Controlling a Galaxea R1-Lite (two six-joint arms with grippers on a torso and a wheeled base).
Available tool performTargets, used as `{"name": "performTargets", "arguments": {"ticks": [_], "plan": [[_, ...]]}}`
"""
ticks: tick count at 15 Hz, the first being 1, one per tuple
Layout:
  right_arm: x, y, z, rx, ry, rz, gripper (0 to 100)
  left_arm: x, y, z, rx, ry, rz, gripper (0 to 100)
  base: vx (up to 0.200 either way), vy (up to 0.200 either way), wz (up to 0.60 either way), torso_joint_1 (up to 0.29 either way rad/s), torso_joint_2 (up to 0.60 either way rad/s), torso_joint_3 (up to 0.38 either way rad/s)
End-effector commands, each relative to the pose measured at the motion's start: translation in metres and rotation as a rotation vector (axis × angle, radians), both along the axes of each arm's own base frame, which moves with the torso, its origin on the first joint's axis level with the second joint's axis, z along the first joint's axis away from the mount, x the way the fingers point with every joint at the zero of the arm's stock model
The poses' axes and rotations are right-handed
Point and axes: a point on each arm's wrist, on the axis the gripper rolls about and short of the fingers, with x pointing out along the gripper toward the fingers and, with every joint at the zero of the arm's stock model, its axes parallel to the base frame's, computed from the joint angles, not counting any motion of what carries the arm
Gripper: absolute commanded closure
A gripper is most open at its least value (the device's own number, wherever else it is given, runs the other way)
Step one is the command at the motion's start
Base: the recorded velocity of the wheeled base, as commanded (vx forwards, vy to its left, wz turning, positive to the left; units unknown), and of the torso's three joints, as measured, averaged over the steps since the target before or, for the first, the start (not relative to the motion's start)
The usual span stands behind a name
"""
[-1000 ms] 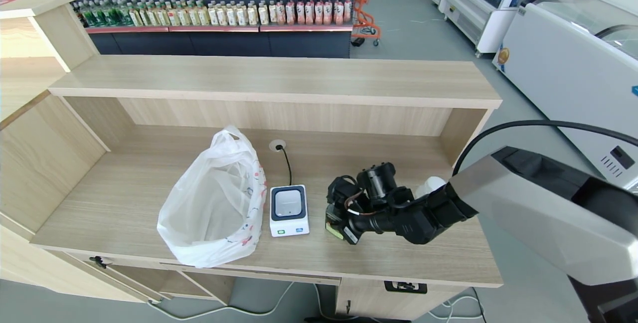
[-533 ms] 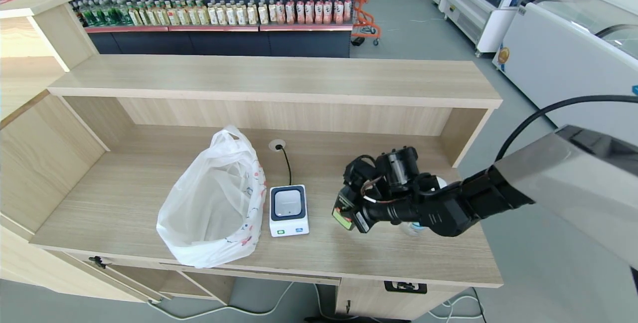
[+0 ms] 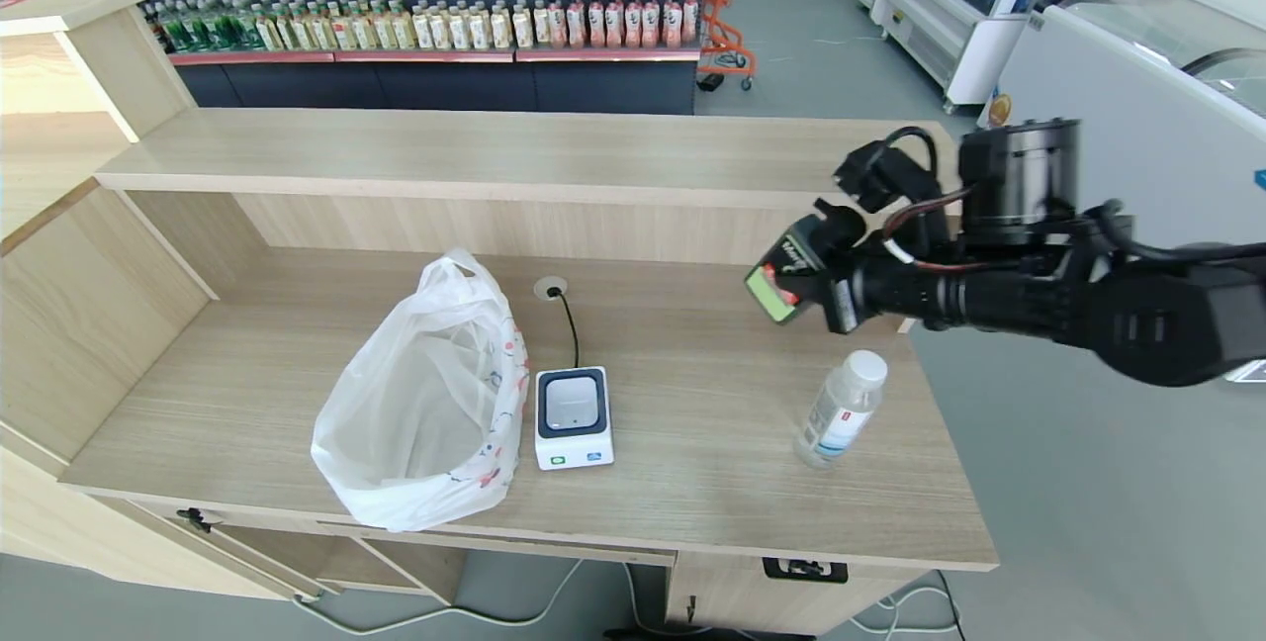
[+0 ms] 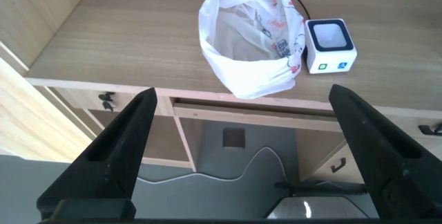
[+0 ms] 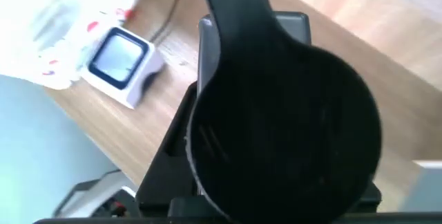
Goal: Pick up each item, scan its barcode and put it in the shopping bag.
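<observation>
**Box held high, scan not yet done**

Wood counter (image 3: 692,364) under everything. White plastic bag (image 3: 425,404) on left part, open-mouthed, slumped. Left gripper (image 4: 243,96) off counter's front edge near bag, jaws wide apart, holding nothing. Scanner (image 3: 574,413) just beside bag, window up. Bottle (image 3: 839,411) upright near right end. Box (image 3: 776,287) clamped in right gripper (image 3: 803,273), up in air over counter's right part, well apart from scanner. Likely risks: clipping upright bottle on way down to scanner; barcode turned away from window, so no read; snagging limp bag rim at drop.
</observation>
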Motion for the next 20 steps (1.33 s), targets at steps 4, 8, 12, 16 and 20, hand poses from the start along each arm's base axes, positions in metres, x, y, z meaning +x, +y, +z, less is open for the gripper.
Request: {"name": "performTargets", "arguments": {"ticks": [4,8,12,16,20], "plan": [[-0.147,-0.084,0.030,-0.510,-0.454,0.012,100,0.000,0.000,0.000,0.000,-0.001,0.000,0,0.000,0.000,0.00,0.000,0.00,0.000],[-0.226,-0.088,0.019,-1.065,-1.190,0.447,100,0.000,0.000,0.000,0.000,0.001,0.000,0,0.000,0.000,0.00,0.000,0.00,0.000],[-0.251,-0.072,0.021,-1.368,-1.860,0.541,100,0.000,0.000,0.000,0.000,0.001,0.000,0,0.000,0.000,0.00,0.000,0.00,0.000],[-0.268,-0.069,0.033,-1.247,-2.264,0.553,100,0.000,0.000,0.000,0.000,0.001,0.000,0,0.000,0.000,0.00,0.000,0.00,0.000],[-0.267,-0.068,0.047,-1.276,-2.362,0.427,100,0.000,0.000,0.000,0.000,0.001,0.000,0,0.000,0.000,0.00,0.000,0.00,0.000]]}}
